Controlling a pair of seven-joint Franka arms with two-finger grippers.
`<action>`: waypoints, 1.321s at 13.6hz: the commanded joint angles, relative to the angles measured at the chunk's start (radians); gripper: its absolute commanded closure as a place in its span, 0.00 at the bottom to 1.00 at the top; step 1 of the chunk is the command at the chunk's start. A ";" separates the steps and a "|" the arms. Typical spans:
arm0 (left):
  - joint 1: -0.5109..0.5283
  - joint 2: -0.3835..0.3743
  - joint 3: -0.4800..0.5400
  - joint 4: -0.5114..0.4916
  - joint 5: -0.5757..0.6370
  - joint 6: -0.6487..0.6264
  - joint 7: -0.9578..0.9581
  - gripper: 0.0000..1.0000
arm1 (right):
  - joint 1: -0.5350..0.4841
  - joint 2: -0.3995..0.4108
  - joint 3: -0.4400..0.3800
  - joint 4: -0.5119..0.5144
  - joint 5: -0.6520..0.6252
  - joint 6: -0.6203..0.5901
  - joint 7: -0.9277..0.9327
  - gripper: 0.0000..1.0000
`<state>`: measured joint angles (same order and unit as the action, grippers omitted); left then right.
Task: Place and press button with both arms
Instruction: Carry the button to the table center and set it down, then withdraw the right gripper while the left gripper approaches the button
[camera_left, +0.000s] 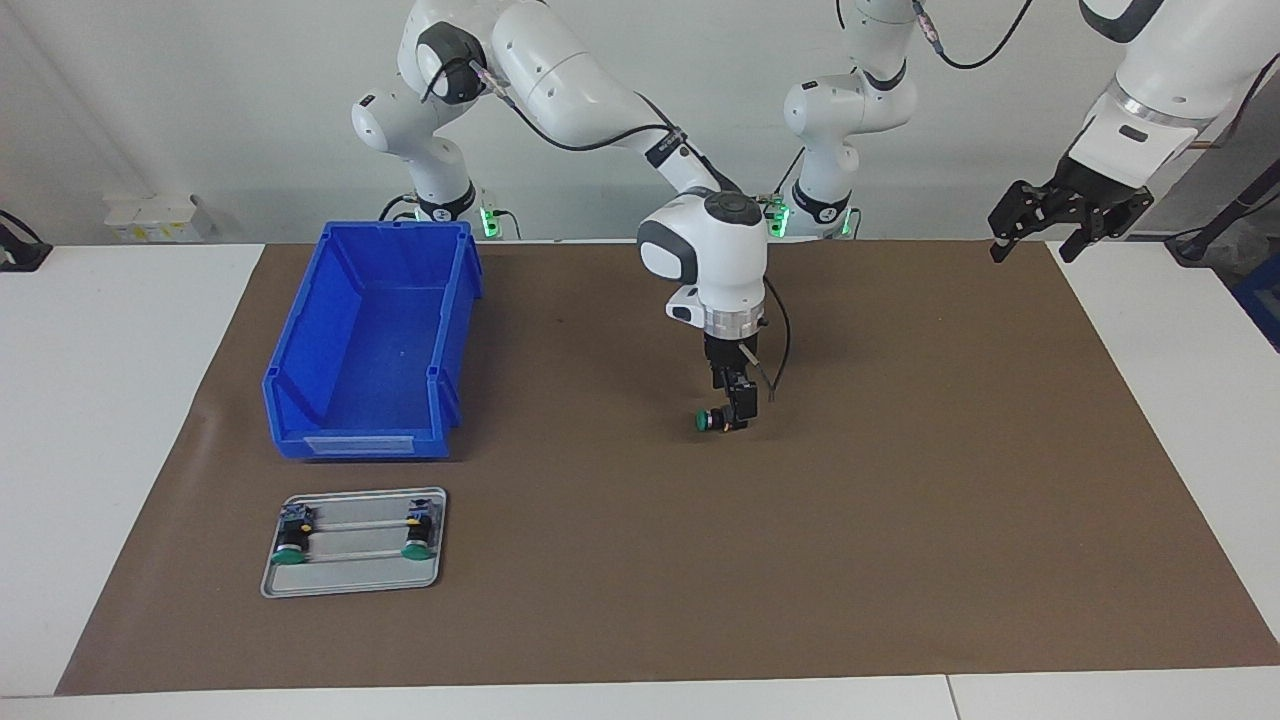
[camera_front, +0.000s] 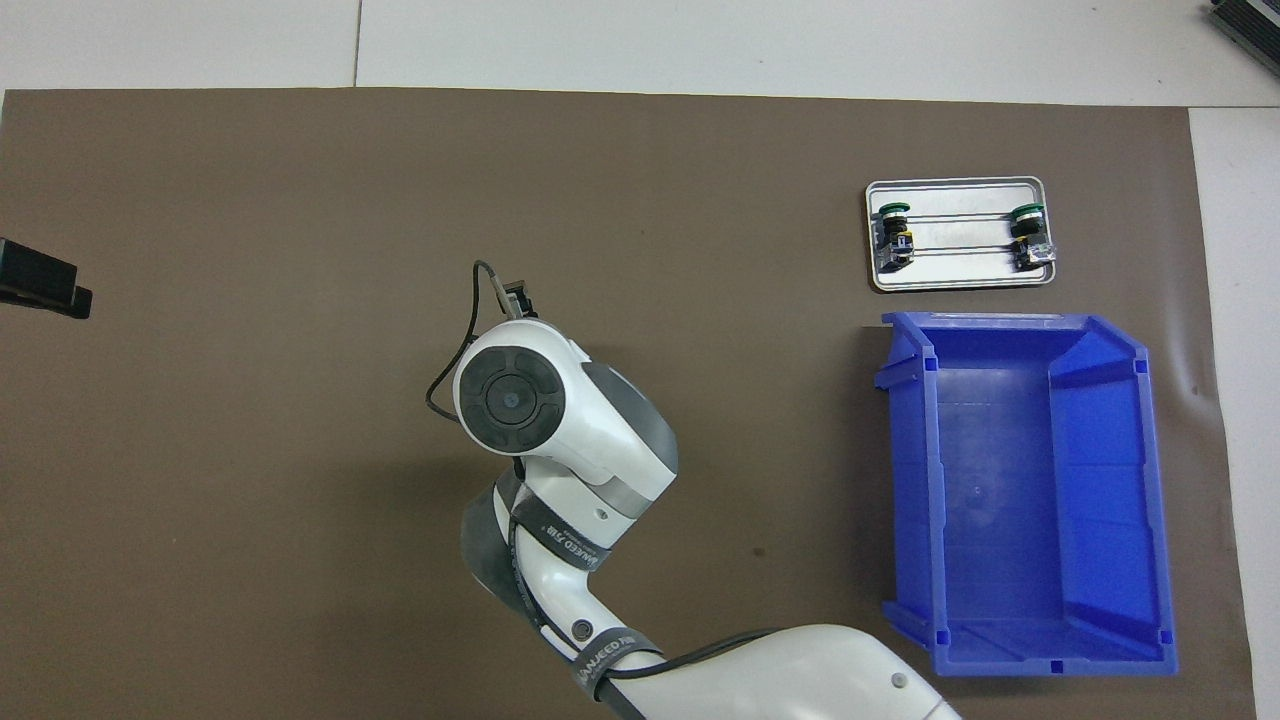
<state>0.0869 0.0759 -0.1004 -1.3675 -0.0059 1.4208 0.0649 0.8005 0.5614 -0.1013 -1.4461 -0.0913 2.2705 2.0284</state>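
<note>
Because my right gripper (camera_left: 737, 410) hangs straight down over the middle of the brown mat (camera_left: 900, 520), with the button (camera_left: 712, 420) at its tips, I judge that the placing step is in hand. I cannot tell whether this gripper is clamped on the button or has let go. I also cannot tell whether the button rests on the mat or hangs just above it. In the overhead view my own wrist (camera_front: 510, 397) hides both.

The button lies on its side. Its long axis runs level with the counter (camera_left: 120, 400), and its green cap points toward the right arm's end. The black body sits at the gripper.

My left gripper (camera_left: 1070, 215) waits released and empty, raised over the left arm's end of the counter.

Next move, as I judge it:
1. Confirm that the button is down and free, then lift the right gripper clear.
2. Bring the left gripper in. The cap faces sideways, so a press along the axis would slide the button unless one gripper steadies the body.

At the right arm's end stands a blue bin (camera_left: 300, 400). A metal tray (camera_left: 350, 580) lies farther from the robots than the bin, with two spare buttons (camera_left: 290, 540) in it.
</note>
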 joint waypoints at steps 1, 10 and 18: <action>-0.012 -0.016 -0.011 -0.025 -0.009 0.062 0.060 0.16 | -0.087 -0.182 0.008 -0.131 -0.015 -0.052 -0.286 0.00; -0.167 0.007 -0.018 -0.295 -0.109 0.435 0.557 0.25 | -0.472 -0.409 0.008 -0.169 -0.004 -0.229 -1.265 0.00; -0.326 0.079 -0.018 -0.530 -0.112 0.860 0.840 0.36 | -0.635 -0.622 -0.006 -0.149 0.022 -0.520 -1.702 0.00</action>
<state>-0.2067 0.1730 -0.1332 -1.8337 -0.1066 2.1968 0.8330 0.1804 0.0044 -0.1063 -1.5728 -0.0893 1.7998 0.3762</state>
